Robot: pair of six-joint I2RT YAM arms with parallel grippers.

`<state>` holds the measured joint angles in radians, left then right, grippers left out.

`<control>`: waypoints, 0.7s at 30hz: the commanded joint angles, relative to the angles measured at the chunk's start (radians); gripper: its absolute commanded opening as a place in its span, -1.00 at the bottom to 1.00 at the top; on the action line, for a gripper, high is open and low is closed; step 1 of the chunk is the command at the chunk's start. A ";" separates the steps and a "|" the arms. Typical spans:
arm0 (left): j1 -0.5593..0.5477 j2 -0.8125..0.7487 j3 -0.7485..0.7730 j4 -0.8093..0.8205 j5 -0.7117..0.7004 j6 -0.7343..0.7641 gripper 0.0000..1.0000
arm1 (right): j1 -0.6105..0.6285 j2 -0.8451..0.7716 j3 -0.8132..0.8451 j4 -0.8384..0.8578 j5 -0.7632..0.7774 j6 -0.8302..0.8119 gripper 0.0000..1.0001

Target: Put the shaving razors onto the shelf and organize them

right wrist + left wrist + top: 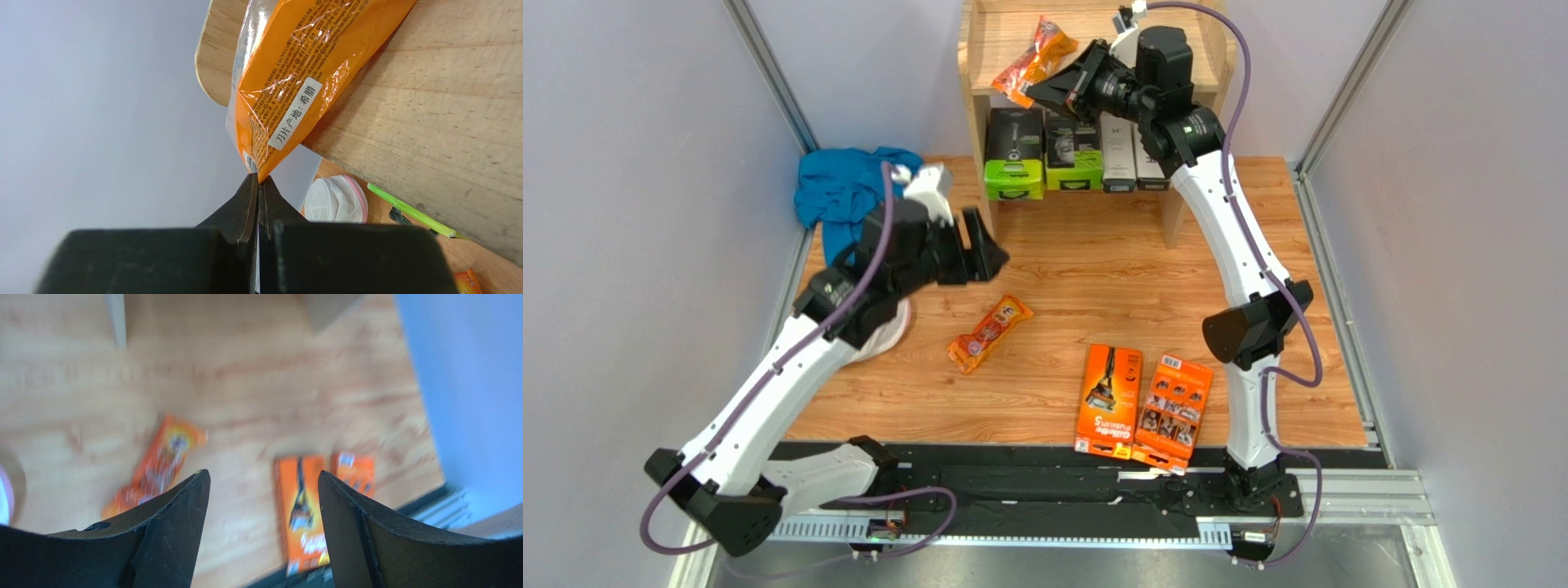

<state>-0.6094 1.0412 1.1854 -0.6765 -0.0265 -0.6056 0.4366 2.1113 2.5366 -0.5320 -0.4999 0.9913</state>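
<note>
**Right gripper**: jaws fully closed, pinching only the thin sealed edge of an orange blister pack. The pack is at the upper tier of the shelf, and most of it lies against the plank. Its gripped end sticks out past the plank edge.

**Risk 1:** With so slight a pinch, I judge the pack could twist or slip out if the wrist turns.

**Risk 2:** If I let go here, the overhanging end may pull the pack off the tier and onto the table.

**Risk 3:** The wrist is close to the shelf woodwork, so a careless retreat could knock it or disturb the boxes standing on the lower tier.

**Left gripper**: jaws wide apart and holding nothing, above the table near the second blister pack. Its wrist view is blurred, so I would not trust it for aiming a grasp.

**Not yet shelved:** two flat orange boxes lie near the right arm's base.
</note>
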 commanded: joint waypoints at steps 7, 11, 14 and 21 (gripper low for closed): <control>0.233 0.310 0.451 0.202 0.193 0.003 0.46 | -0.002 -0.051 -0.012 0.060 -0.038 0.017 -0.98; 0.286 0.347 0.421 0.380 0.289 -0.117 0.40 | -0.002 -0.057 -0.024 0.069 -0.049 0.018 -0.98; 0.293 0.341 0.373 0.511 0.326 -0.192 0.36 | -0.006 -0.063 -0.032 0.067 -0.052 0.018 -0.98; 0.295 0.379 0.375 0.670 0.367 -0.283 0.36 | -0.013 -0.068 -0.045 0.069 -0.066 0.020 -0.99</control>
<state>-0.3153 1.4113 1.5333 -0.1810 0.2882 -0.8116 0.4294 2.1021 2.4912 -0.4999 -0.5358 0.9989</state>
